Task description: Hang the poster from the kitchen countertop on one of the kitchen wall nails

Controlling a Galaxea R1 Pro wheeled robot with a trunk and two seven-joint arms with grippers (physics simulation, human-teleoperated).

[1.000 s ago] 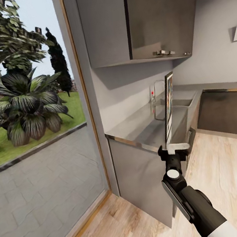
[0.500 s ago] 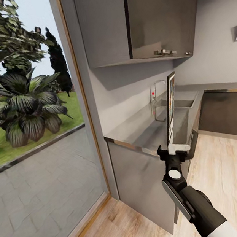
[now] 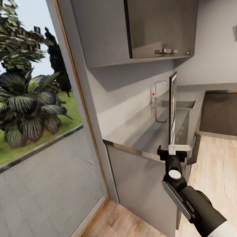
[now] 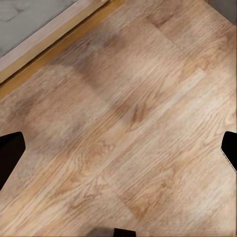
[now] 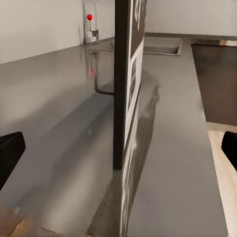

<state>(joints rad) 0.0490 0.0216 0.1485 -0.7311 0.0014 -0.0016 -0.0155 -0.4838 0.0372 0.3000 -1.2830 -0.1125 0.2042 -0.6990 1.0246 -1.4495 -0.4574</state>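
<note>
Looking from the head, the right gripper (image 3: 178, 148) is open in front of the poster (image 3: 172, 109), with its fingers not touching the frame. The poster is standing upright, seen almost edge-on, and it is rising above the near end of the tabletop (image 3: 140, 132). It is still on the tabletop, I judge, so the pick-up part is not done. A sink (image 3: 178, 104) and a slim tap (image 3: 156, 89) are sitting further along, under a grey wall cabinet (image 3: 136, 19). A large glass window (image 3: 33, 140) is showing a garden plant (image 3: 21, 111) outside. I cannot find any wall nail, so the hanging part is still waiting: a nail must be found and reached first.

Looking from the left wrist, the camera is facing a wooden floor (image 4: 128, 128). Two dark finger tips (image 4: 9, 153) are showing far apart at the two sides, so these fingers are spread and carrying nothing.

Looking from the right wrist, the poster (image 5: 126, 84) is standing as a thin dark edge on the tabletop (image 5: 54, 108), with the tap's red knob (image 5: 89, 17) behind it near the wall.
</note>
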